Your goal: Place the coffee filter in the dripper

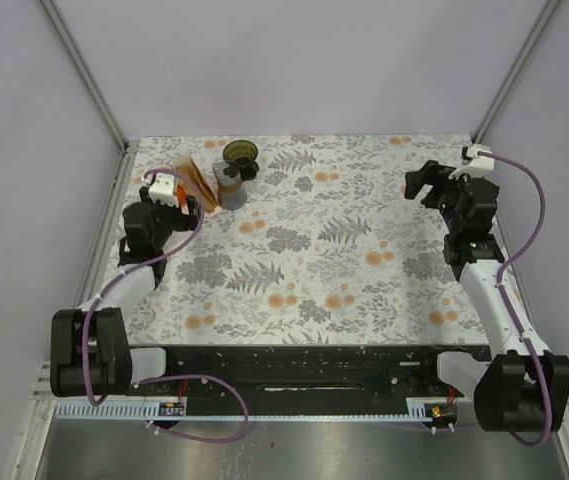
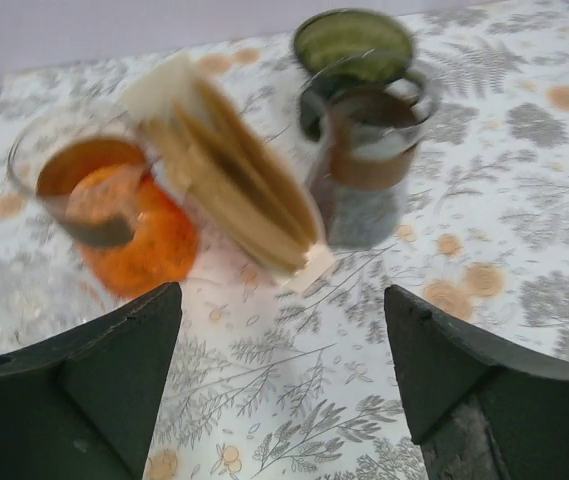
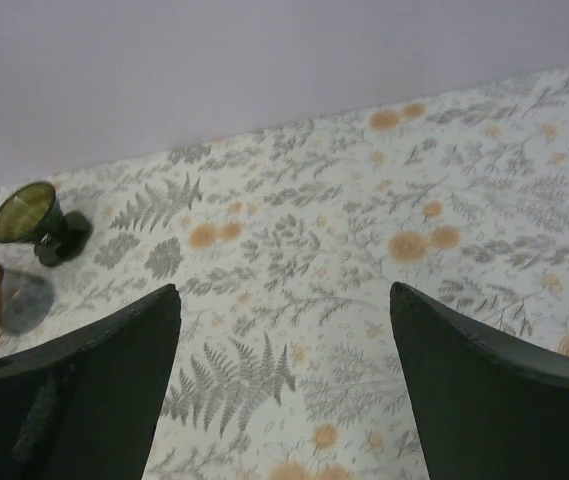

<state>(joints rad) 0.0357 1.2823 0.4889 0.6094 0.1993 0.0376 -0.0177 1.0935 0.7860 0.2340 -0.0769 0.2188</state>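
The dripper (image 2: 354, 42) stands mouth-up at the far side of the table (image 1: 364, 280), out beyond the left gripper (image 2: 282, 300) and a little to the right of the gap between its jaws. Just in front of it, nearer those jaws, is a clear glass carafe (image 2: 369, 140) with a brown band; from here I cannot tell whether the two touch. Left of the carafe, almost straight ahead of the left jaws, a stack of tan coffee filters (image 2: 229, 180) leans at a tilt, its lower end closest to the gap. Beside the stack, further left, sits a clear glass holder (image 2: 114, 210) with an orange base. The left jaws stand wide apart with nothing between them, short of the filters.

The right gripper (image 3: 284, 292) is well apart from all this. Its jaws are also spread and empty over the patterned table, the dripper far ahead and off to their left.
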